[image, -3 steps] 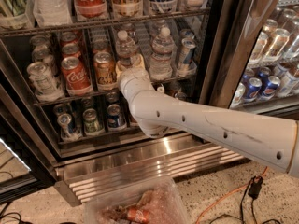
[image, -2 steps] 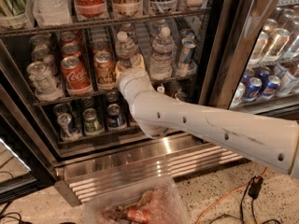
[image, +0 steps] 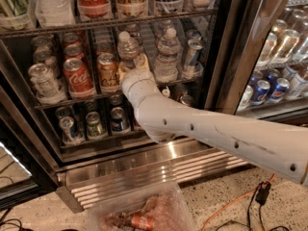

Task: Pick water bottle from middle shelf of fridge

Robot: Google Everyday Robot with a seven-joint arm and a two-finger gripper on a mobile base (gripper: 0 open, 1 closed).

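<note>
The fridge (image: 232, 47) stands open with its dark wire shelves in view. On the middle shelf (image: 72, 100), two clear ribbed water bottles with white caps stand upright, one in the middle (image: 128, 48) and one to its right (image: 168, 52). My white arm reaches in from the lower right. My gripper (image: 132, 69) is at the lower part of the middle water bottle and hides its base. The bottle stands on the shelf.
A red Coca-Cola can (image: 77, 76), an orange can (image: 108, 71) and a silver can (image: 43, 81) stand left of the gripper, and a blue can (image: 192, 54) to the right. Further cans (image: 94, 124) fill the lower shelf. A louvred grille (image: 159, 172), a plastic bin (image: 139, 211) and an orange cable (image: 231, 206) lie below.
</note>
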